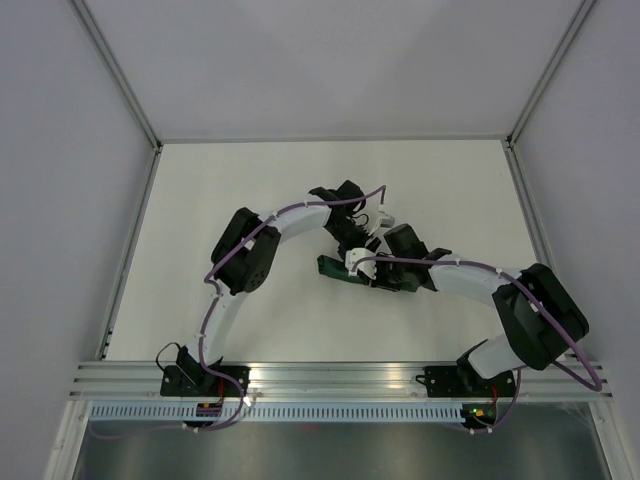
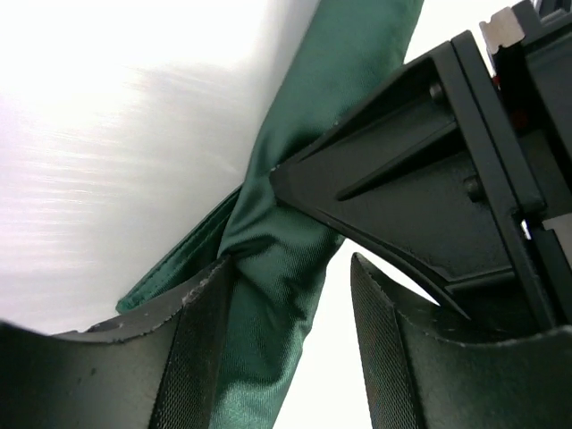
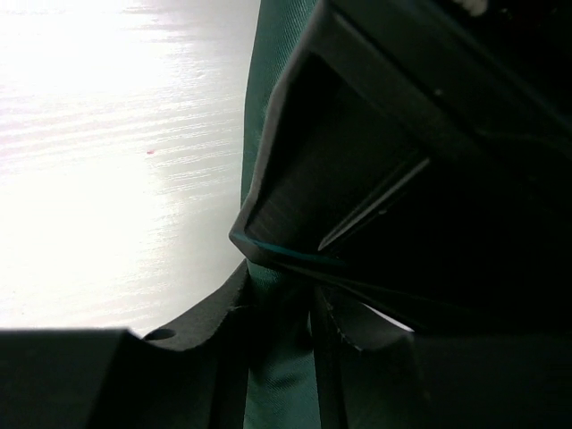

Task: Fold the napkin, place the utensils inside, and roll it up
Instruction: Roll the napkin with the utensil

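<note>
- My left gripper (image 2: 290, 261) is hanging over the rolled napkin (image 2: 268, 295) — jaws standing slack around it.
- My right gripper (image 3: 279, 299) is reaching in opposite, pinching the same roll.

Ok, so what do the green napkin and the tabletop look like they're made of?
The napkin looks like thin woven cloth with a satin-like sheen: soft highlights follow its folds and a hem shows at one edge; the fibre can't be told. The tabletop looks hard, smooth and white, maybe laminate or coated board: it gives bright glare with faint streaks.
</note>
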Tool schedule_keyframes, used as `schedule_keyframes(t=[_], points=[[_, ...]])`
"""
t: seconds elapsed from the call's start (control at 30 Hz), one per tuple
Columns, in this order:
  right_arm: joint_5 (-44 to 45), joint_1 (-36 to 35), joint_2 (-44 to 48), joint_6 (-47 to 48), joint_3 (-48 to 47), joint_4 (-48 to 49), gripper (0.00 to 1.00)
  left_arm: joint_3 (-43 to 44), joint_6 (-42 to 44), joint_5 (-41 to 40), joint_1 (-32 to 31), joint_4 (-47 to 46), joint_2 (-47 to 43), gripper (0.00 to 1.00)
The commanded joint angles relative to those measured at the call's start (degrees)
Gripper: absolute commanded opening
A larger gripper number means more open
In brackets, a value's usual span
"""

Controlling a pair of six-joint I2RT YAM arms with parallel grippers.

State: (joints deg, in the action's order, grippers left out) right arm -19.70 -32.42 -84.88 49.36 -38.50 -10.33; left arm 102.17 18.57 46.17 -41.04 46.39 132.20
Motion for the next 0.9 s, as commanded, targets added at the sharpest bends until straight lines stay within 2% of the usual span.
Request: schedule_keyframes(t=[0.0, 0.3, 0.47, 0.67, 0.87], points=[[0.8, -0.3, -1.8, -2.3, -2.7, -2.6, 0.34, -0.8, -2.1, -4.4, 0.8, -6.1, -2.2, 0.62], [0.4, -0.1, -5.3, -10.1, -6.8, -7.2, 0.32, -5.8, -12.2, -7.7, 6.0, -18.5, -9.9, 0.62], [0.3, 0.4, -8.9, -15.0, -9.8, -8.4, 0.32, -5.6, -18.0, -11.6, 7.9, -24.7, -14.8, 0.62], [-0.9, 3.6, -15.6, -21.9, -14.8, -10.0, 0.32, -6.5, -24.7, -14.1, 8.3, -28.1, -22.0, 0.62], [-0.6, 6.2, -23.2, -32.1, -21.1, -9.9, 0.32, -11.7, -30.2, -22.3, 8.3, -29.3, -28.6, 0.62]])
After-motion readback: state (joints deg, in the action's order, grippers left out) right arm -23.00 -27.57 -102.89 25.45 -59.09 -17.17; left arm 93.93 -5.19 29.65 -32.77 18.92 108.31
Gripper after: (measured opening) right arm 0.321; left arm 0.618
